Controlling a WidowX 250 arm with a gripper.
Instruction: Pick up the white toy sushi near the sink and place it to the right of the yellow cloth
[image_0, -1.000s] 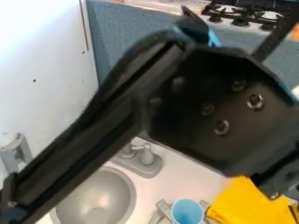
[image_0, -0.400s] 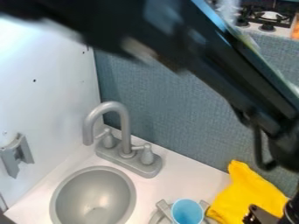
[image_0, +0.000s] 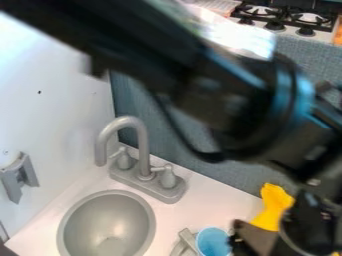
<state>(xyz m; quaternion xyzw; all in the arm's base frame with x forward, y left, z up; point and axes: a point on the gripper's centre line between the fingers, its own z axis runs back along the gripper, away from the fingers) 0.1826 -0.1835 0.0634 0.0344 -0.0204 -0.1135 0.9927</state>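
I'm a blk gripper (image_0: 251, 241), low at the rt of the cam view, over the cloth and just beside the cup's rt side; can't tell if I touch either. Jaws: can't tell if wide or narrow, nor if they hold anything. Blue cup (image_0: 212, 242) is upright, mouth up, pale inner wall showing, w/ gray bars (image_0: 188, 241) beside its L side. Yellow cloth (image_0: 272, 206) is partly behind me. To the L, round gray sink (image_0: 107, 215) w/ a lighter disc at btm, set in the white counter (image_0: 190, 202); gray faucet (image_0: 143, 150) behind it.
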